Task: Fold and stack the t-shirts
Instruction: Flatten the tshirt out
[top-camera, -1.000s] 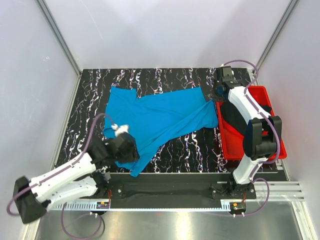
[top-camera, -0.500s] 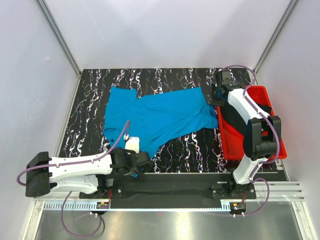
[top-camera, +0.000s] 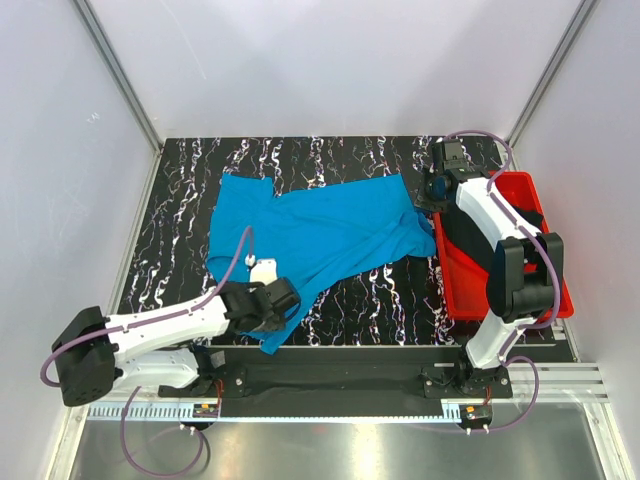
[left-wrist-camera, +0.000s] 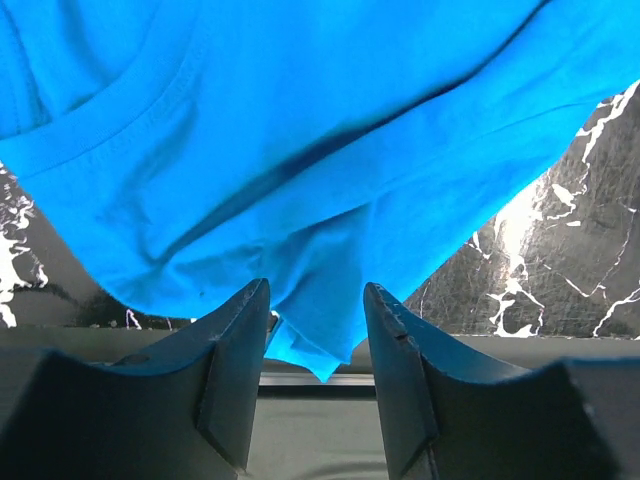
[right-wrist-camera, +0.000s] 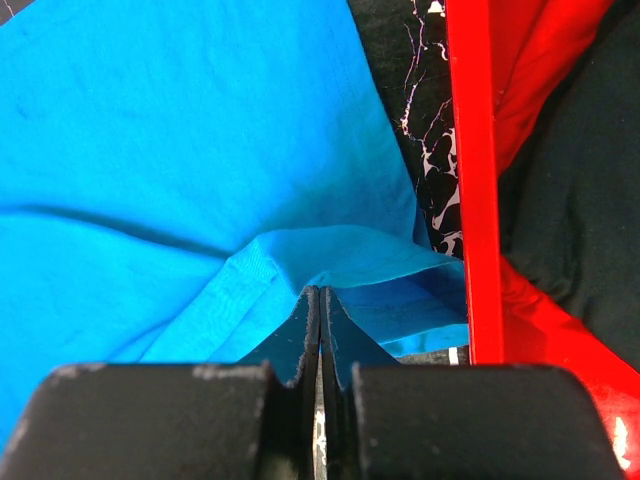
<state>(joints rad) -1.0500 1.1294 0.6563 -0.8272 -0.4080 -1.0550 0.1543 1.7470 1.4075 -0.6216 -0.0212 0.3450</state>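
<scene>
The sky-blue t-shirt (top-camera: 320, 230) lies spread and rumpled across the middle of the black marbled table. The black t-shirt (top-camera: 463, 240) sits bunched in the red tray (top-camera: 452, 292) on the right, partly under my right arm. My left gripper (top-camera: 277, 303) is at the blue shirt's near corner. In the left wrist view its jaws (left-wrist-camera: 316, 300) stand open, and the shirt's pointed corner (left-wrist-camera: 320, 350) hangs between them. My right gripper (top-camera: 428, 196) is at the blue shirt's right corner beside the tray. Its jaws (right-wrist-camera: 320, 292) are shut on a tented fold of blue cloth (right-wrist-camera: 300, 255).
The red tray's left wall (right-wrist-camera: 470, 150) stands just right of my right gripper, with black cloth (right-wrist-camera: 580, 200) behind it. White walls enclose the table on three sides. The table's near edge and rail (left-wrist-camera: 320, 385) run just under the left fingers.
My left arm came down a little at the blue shirt's near corner. My right gripper shifted slightly left, slackening the shirt's right end.
</scene>
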